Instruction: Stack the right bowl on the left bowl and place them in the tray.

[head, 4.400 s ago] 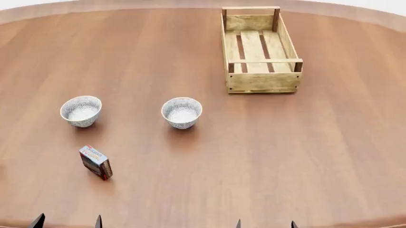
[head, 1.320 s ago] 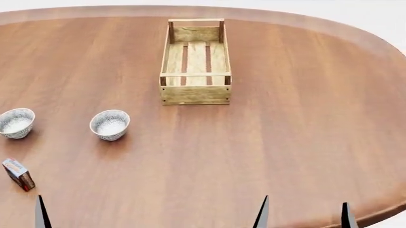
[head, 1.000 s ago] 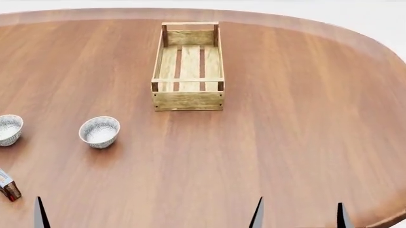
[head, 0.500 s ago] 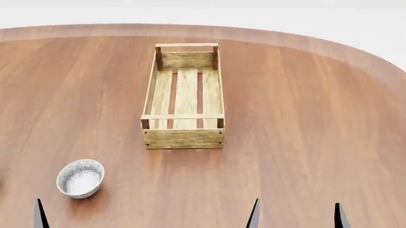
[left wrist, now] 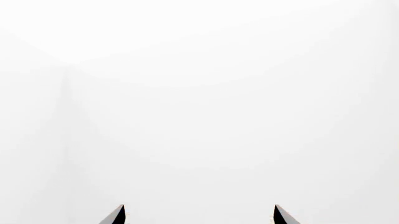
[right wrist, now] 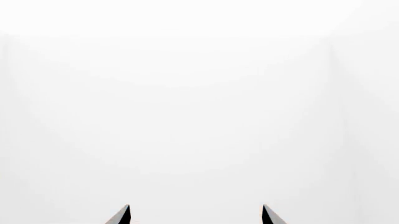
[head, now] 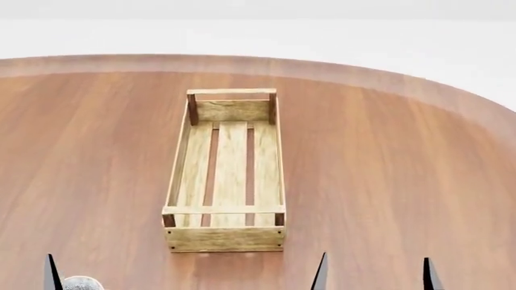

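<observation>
Tray (head: 225, 175) lies lengthwise at centre of the worktop (head: 387, 181), holding nothing. One bowl (head: 81, 283) shows only its rim at 7 o'clock from the tray, cut by the frame edge. Left fingers (left wrist: 198, 215) and right fingers (right wrist: 194, 215) stand spread apart, gripping nothing, facing blank white.

Only the dark, pointed fingertips of the two grippers show. In the head view the right gripper (head: 373, 275) pokes up at the lower edge, its two tips standing well apart with open space between them. Of the left gripper (left wrist: 199, 215) a single tip shows there, but its own wrist view shows both tips spread wide with nothing between them. The right wrist view shows the same wide spread.
</observation>
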Available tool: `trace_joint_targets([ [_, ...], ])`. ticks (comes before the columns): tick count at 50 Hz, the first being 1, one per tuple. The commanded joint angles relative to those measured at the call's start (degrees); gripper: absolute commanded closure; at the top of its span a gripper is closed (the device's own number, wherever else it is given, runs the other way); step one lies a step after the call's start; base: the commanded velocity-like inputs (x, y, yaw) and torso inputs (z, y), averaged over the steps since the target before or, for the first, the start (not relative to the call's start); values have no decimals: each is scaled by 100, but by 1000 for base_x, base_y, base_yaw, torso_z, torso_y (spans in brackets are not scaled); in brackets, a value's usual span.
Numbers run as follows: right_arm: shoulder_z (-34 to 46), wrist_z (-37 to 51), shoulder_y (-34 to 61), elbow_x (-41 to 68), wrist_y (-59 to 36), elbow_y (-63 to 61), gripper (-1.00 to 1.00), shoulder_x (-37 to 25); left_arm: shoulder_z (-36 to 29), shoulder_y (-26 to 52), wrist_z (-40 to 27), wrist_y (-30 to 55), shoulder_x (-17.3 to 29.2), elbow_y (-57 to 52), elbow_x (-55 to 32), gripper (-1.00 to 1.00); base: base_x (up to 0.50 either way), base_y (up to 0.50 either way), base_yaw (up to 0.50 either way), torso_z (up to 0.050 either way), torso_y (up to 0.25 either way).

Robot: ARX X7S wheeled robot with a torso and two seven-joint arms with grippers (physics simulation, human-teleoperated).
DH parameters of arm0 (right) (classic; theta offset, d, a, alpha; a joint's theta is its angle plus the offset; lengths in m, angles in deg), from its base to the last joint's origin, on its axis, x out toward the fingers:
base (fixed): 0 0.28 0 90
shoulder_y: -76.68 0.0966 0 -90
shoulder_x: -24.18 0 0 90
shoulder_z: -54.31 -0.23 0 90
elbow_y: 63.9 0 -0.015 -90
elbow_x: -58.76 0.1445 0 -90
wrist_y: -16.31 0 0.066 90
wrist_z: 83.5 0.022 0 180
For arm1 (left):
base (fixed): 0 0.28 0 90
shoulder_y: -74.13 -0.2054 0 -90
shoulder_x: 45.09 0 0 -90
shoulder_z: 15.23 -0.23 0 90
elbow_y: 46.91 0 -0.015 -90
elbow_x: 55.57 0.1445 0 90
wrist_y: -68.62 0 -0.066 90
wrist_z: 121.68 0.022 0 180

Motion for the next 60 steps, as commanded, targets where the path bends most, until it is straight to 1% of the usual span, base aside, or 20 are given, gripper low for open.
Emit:
trace_joint_targets([
  [1,-73,-95,23,-143,-53,-16,-100,74,123,-13,105,49,-79,-100,34,-100,500,0,0,0,0],
  [38,74,-3,88,-204,-28,74,-100,0,84,6,4,74,36,-152,-74,-100,500,3,0,0,0],
  [40,98,-18,60,-182,169,107,-100,-18,85,-17,1,66,49,-184,-84,-100,500,17,0,0,0],
  [41,99,-14,56,-182,97,79,-100,-22,84,-22,-1,68,53,-192,-87,-100,500,19,0,0,0],
  [52,110,38,61,-176,106,139,-100,-37,88,-42,-20,161,73,-220,-186,-100,31,1,0,0,0],
  [57,129,51,71,-185,111,162,-100,-44,58,-21,-35,307,60,-231,-21,-100,0,0,0,0,0],
  [60,133,59,74,-179,117,174,-100,-54,49,-25,-61,339,58,-243,67,-100,0,0,0,13,-210],
])
